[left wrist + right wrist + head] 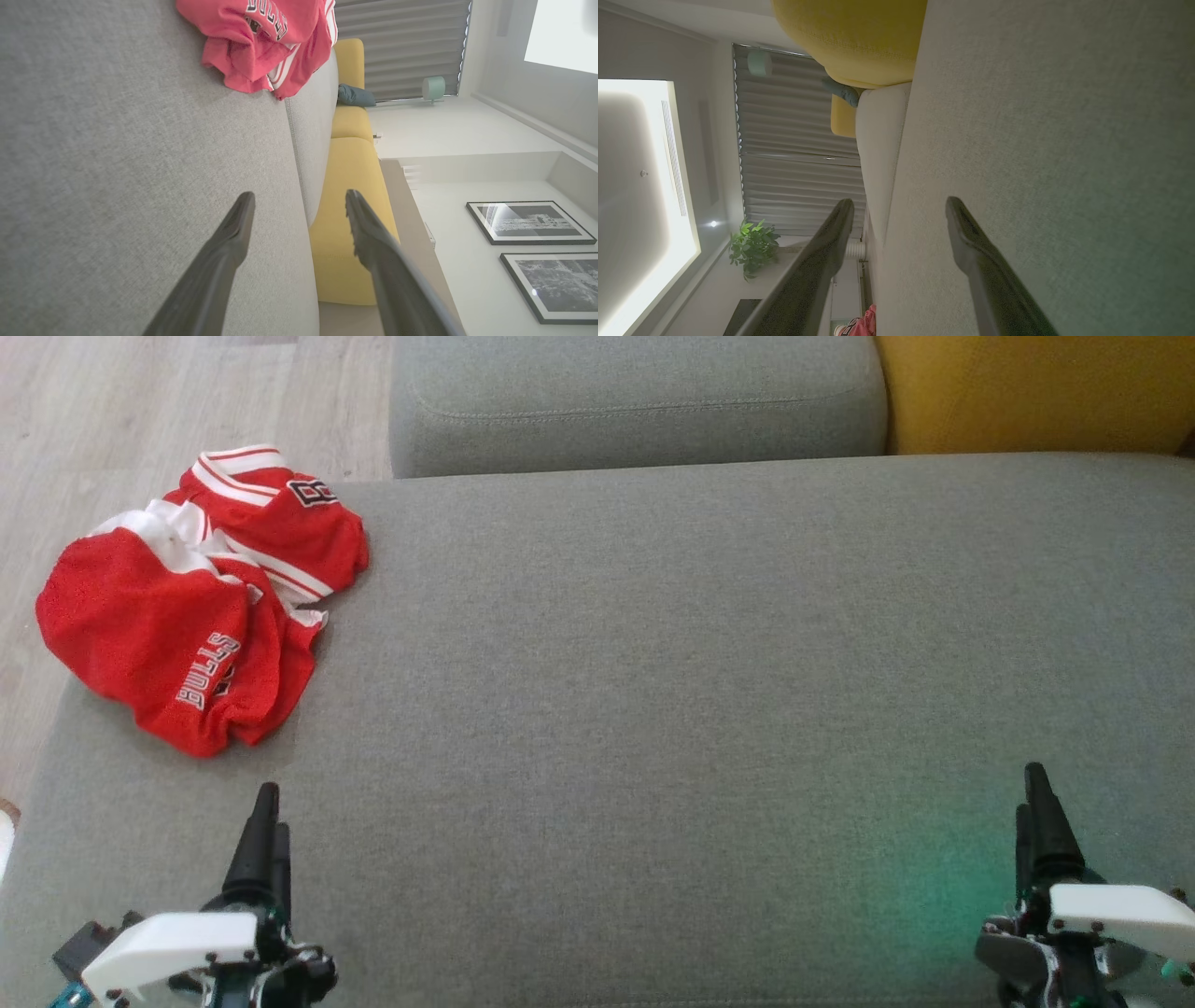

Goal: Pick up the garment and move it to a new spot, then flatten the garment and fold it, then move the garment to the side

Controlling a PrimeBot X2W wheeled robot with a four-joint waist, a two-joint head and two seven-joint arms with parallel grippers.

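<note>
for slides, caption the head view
Crumpled red jersey far left on grey sofa, left gripper and right gripper open, empty

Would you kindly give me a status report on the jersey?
Left gripper, right gripper open, empty. Red jersey crumpled on sofa seat, left edge, untouched. Nothing in the way.

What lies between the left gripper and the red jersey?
Nothing: in the head view, only bare grey sofa cushion separates the left gripper from the jersey.
</note>
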